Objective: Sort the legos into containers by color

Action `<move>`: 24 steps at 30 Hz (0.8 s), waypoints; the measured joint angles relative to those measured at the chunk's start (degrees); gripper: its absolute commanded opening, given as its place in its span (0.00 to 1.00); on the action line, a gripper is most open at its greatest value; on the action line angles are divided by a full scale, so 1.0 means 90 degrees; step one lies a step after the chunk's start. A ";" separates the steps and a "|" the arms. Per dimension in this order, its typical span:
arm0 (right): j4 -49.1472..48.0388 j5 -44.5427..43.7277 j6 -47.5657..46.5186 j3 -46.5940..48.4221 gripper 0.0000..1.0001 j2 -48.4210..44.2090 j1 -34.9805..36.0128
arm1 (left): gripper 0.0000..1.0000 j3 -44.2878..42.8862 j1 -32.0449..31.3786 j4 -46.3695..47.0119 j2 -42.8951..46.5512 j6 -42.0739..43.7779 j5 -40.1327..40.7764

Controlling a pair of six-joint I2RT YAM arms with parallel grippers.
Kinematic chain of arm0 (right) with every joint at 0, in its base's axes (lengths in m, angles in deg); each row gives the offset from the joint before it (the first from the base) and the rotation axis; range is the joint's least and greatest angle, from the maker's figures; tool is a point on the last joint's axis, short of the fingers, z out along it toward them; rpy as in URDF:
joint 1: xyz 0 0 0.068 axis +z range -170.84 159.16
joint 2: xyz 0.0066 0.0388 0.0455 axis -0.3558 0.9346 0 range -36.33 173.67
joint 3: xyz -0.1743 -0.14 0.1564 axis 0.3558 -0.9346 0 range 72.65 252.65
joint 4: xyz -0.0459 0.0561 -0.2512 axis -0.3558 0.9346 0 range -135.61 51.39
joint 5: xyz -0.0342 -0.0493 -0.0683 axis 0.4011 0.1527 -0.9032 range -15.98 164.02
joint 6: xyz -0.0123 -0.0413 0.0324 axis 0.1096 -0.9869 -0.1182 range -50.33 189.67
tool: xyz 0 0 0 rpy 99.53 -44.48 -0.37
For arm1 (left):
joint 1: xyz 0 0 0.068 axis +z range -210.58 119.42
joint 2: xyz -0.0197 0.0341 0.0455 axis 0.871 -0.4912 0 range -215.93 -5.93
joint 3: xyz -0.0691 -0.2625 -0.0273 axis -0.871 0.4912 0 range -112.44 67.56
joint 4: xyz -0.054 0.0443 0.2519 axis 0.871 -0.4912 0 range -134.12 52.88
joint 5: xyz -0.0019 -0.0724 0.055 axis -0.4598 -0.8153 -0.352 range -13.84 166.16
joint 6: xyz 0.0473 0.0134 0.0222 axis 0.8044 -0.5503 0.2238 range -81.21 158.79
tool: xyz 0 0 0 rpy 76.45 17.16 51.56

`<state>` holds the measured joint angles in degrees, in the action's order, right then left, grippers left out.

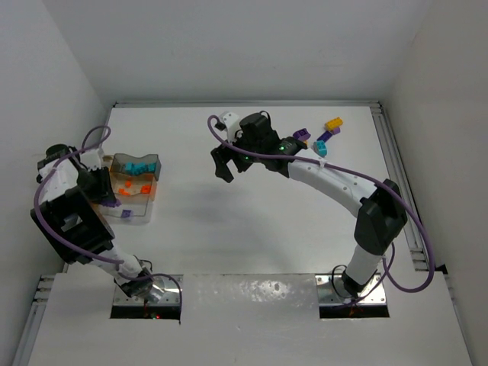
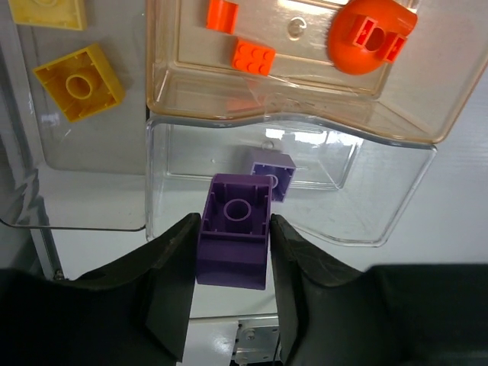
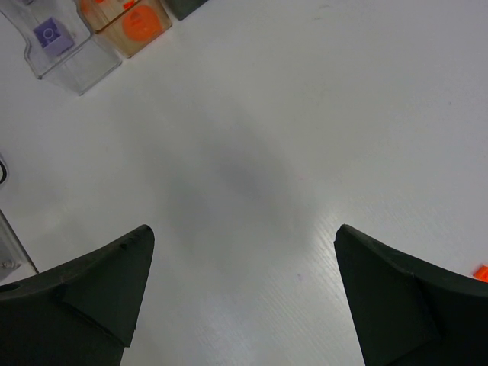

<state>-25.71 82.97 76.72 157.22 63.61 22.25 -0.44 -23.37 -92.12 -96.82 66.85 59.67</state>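
Note:
My left gripper (image 2: 234, 232) is shut on a purple lego (image 2: 233, 240), held underside up over the clear compartment (image 2: 366, 206). Another purple brick (image 2: 273, 172) lies in that compartment. The orange-tinted compartment (image 2: 171, 84) behind it holds orange bricks (image 2: 253, 57) and a round orange piece (image 2: 370, 34). Two yellow bricks (image 2: 78, 81) lie in the compartment at the left. From above, the containers (image 1: 133, 187) sit at the table's left, with the left gripper (image 1: 105, 194) at their left side. My right gripper (image 1: 223, 164) hangs open over bare table at mid-table, nothing between its fingers (image 3: 99, 282).
Loose legos lie at the back right: a yellow one (image 1: 333, 123), some purple ones (image 1: 303, 136) and a teal one (image 1: 323, 147). The right wrist view shows the containers (image 3: 69, 53) at its top left and a small orange piece (image 3: 480, 271) at its right edge.

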 measured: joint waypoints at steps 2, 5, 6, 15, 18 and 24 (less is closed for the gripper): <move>0.0017 0.0000 0.0032 0.0000 0.99 0.0000 0.0002 | 0.61 0.0015 -0.0005 0.0051 -0.0058 0.0034 0.0083; 0.0036 0.0000 0.0058 0.0000 0.99 0.0000 0.0000 | 0.73 0.0015 -0.0024 0.0095 -0.0080 0.0022 0.0134; 0.0034 0.0000 0.0061 0.0000 0.99 0.0000 0.0000 | 0.73 0.0007 -0.0039 0.0100 -0.0080 0.0022 0.0143; 0.0248 -0.0214 0.0124 0.0092 0.66 0.0002 -0.0049 | 0.67 -0.0857 -0.0508 -0.0063 -0.0070 0.0019 -0.0027; 0.0629 -0.0284 0.0493 0.0440 0.34 0.0070 -0.0391 | 0.62 -0.1234 -0.0998 -0.0061 -0.0024 0.0019 -0.0121; 0.0918 -0.0845 0.1685 0.0449 0.67 0.0083 -0.2647 | 0.59 -0.1790 -0.1877 -0.0068 0.0068 0.0022 -0.0670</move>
<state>-17.45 75.36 91.89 161.26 64.35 -1.57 -16.55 -40.26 -92.73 -96.21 67.04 53.64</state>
